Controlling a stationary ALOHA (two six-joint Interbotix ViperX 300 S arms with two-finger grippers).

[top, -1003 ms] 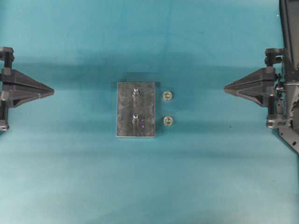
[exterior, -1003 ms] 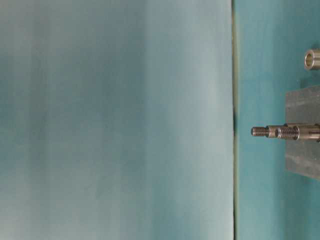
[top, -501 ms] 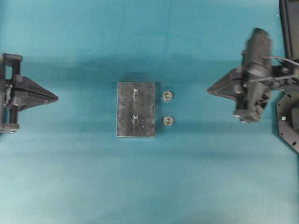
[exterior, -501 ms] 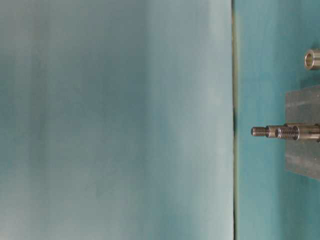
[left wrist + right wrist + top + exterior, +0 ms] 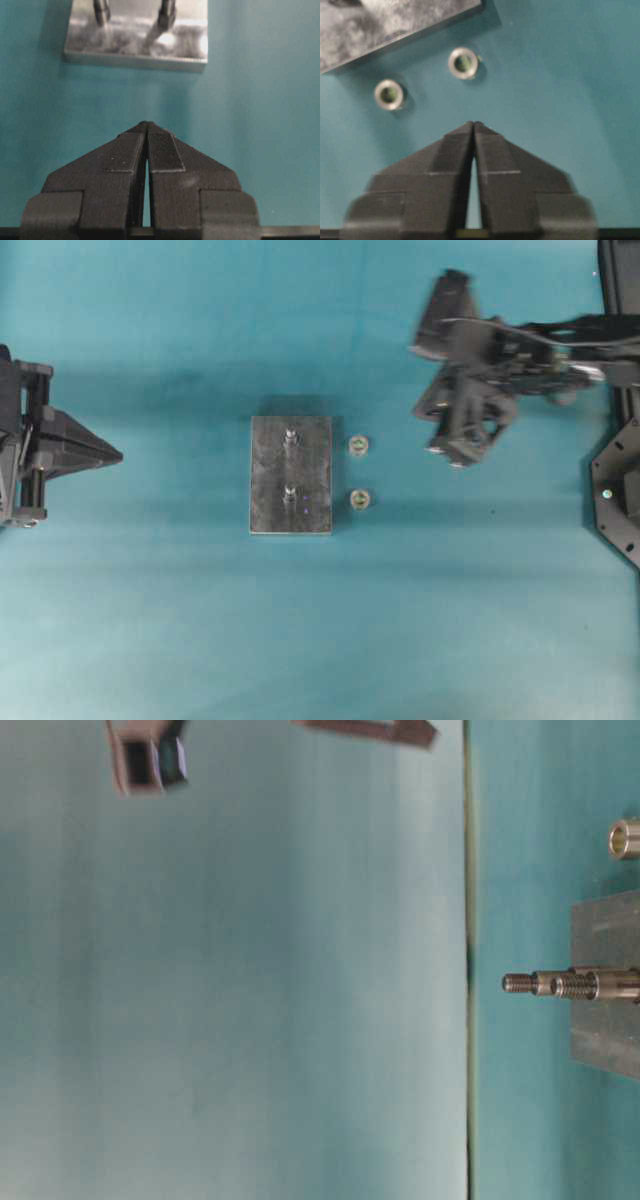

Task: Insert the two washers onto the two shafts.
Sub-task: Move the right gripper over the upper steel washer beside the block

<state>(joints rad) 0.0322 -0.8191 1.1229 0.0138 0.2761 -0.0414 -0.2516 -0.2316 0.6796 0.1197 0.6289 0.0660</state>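
A metal block [image 5: 268, 480] lies mid-table with two upright threaded shafts [image 5: 290, 437] [image 5: 289, 491]. Just to its right lie two small metal washers [image 5: 359, 445] [image 5: 360, 500], flat on the teal surface. My right gripper [image 5: 422, 412] hangs above the table to the right of the washers, tilted and blurred. In the right wrist view its tips [image 5: 474, 123] meet, with both washers [image 5: 464, 63] [image 5: 389, 94] ahead of them and nothing held. My left gripper [image 5: 115, 453] sits at the left edge, shut and empty [image 5: 146, 123], pointing at the block [image 5: 135, 47].
The teal surface surrounds the block on all sides. In the table-level view the two shafts [image 5: 520, 983] stick out from the block [image 5: 605, 935], one washer [image 5: 625, 838] lies beside it, and a blurred part of the right arm [image 5: 150, 760] hangs high above.
The right arm has lowered and swung in from the right edge toward the washers. The left gripper lowered and turned. Block and washers have not moved.
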